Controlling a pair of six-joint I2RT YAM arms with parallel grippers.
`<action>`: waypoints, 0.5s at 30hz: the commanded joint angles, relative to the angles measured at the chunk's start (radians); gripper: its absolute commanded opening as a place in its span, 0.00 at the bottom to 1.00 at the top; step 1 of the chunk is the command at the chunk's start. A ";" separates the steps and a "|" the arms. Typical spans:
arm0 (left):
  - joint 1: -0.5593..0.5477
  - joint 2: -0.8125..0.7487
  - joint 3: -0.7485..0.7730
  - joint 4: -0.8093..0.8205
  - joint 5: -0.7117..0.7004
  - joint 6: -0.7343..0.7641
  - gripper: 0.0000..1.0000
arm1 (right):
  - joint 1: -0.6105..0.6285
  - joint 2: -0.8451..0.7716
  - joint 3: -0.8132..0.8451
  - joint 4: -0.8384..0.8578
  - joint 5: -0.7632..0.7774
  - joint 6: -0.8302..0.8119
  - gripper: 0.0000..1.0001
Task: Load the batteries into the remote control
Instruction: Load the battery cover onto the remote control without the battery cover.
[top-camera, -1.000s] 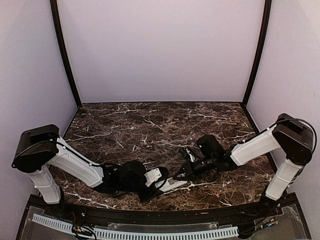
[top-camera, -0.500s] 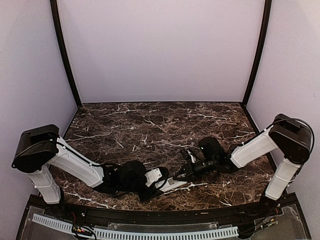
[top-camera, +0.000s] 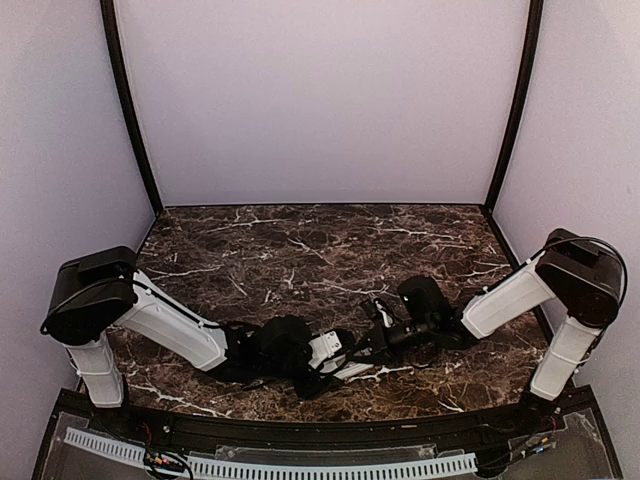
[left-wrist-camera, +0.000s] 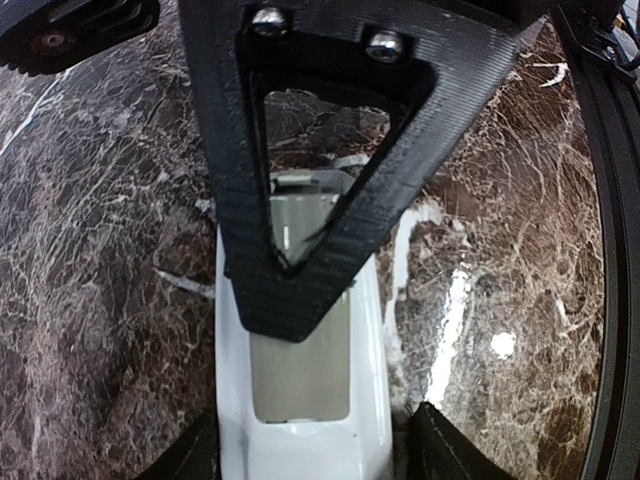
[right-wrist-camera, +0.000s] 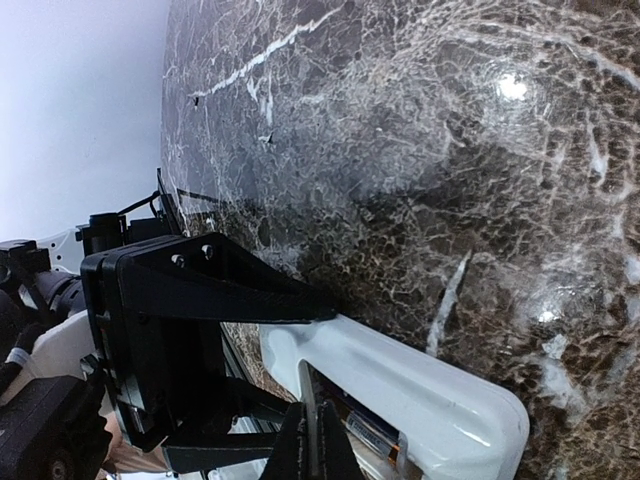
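The white remote control (top-camera: 356, 371) lies back-up near the table's front edge. My left gripper (top-camera: 335, 362) is opening around it; in the left wrist view its fingers (left-wrist-camera: 185, 455) stand at the remote's (left-wrist-camera: 372, 330) sides around the open recessed compartment (left-wrist-camera: 300, 375). My right gripper (top-camera: 367, 351) is shut, its tips (right-wrist-camera: 312, 440) down in the compartment. One of its black fingers (left-wrist-camera: 300, 265) covers the compartment's far part. A dark battery (right-wrist-camera: 372, 441) lies in the compartment beside those tips, inside the remote (right-wrist-camera: 420, 385). No other battery shows.
The dark marble table (top-camera: 300, 250) has a black raised rim (top-camera: 300, 425) just in front of the remote. The left arm's black finger (right-wrist-camera: 210, 290) stands close beside my right gripper. Pale walls close in the back and sides.
My left arm has shifted to the right, sliding along the remote toward the right gripper. The right gripper has stayed over the remote, dropping slightly.
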 joint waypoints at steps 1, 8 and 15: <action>-0.003 0.018 0.027 -0.022 0.052 0.008 0.64 | 0.024 0.043 -0.039 -0.105 0.043 -0.032 0.00; 0.006 0.022 0.038 0.009 0.052 0.008 0.58 | 0.021 0.041 -0.043 -0.099 0.046 -0.049 0.00; 0.014 0.045 0.064 0.045 0.064 0.008 0.52 | 0.020 0.047 -0.041 -0.088 0.047 -0.054 0.00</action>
